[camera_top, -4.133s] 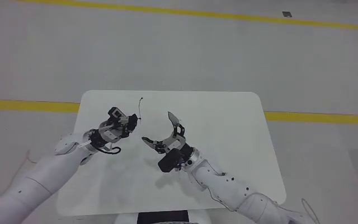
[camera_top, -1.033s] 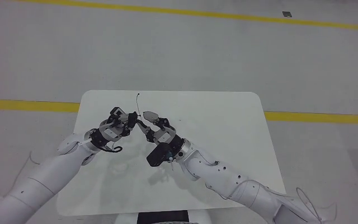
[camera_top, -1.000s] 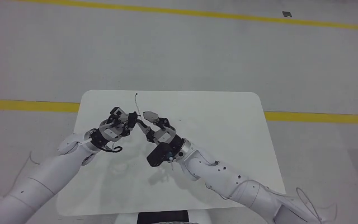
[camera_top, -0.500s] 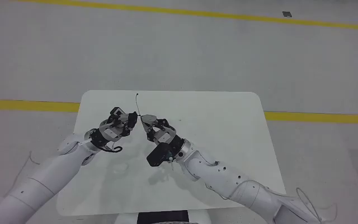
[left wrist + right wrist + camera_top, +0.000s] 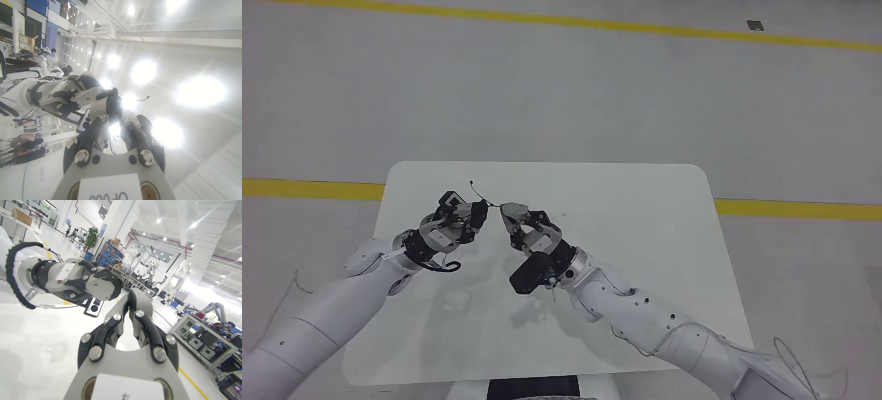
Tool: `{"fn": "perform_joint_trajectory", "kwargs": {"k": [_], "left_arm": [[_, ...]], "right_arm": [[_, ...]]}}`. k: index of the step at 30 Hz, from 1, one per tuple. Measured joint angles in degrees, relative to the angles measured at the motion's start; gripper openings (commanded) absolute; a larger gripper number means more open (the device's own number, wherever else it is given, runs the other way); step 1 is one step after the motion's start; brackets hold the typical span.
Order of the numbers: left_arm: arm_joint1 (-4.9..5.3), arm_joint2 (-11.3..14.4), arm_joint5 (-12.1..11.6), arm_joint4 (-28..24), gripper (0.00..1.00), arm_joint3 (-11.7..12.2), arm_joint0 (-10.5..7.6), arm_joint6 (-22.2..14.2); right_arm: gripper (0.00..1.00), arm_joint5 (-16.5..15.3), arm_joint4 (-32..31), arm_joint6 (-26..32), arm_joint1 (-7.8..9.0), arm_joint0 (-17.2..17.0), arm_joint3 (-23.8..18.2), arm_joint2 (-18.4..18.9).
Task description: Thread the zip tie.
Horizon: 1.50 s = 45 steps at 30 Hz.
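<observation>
Left tool: fingers drawn together on the lower part of the zip tie; held above the bench, left of centre.
Right tool: fingers pressed flat together with no gap between them, pinching the tie just beside the left tool.
Zip tie: thin black strap, off the bench where the two tools meet; its free end curves toward the far left.
Bench: white, with rounded corners.
</observation>
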Motion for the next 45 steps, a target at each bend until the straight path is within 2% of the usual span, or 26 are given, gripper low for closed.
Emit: {"fn": "perform_joint_trajectory", "kwargs": {"k": [16, 45], "left_arm": [[0.00, 0.00, 0.00, 0.00, 0.00, 0.00, 0.00, 0.00], [0.00, 0.00, 0.00, 0.00, 0.00, 0.00, 0.00, 0.00]], "right_arm": [[0.00, 0.00, 0.00, -0.29, 1.79, -2.85, -0.99, 3.03], [0.00, 0.00, 0.00, 0.56, 3.40, -3.90, -2.01, 4.15]]}}
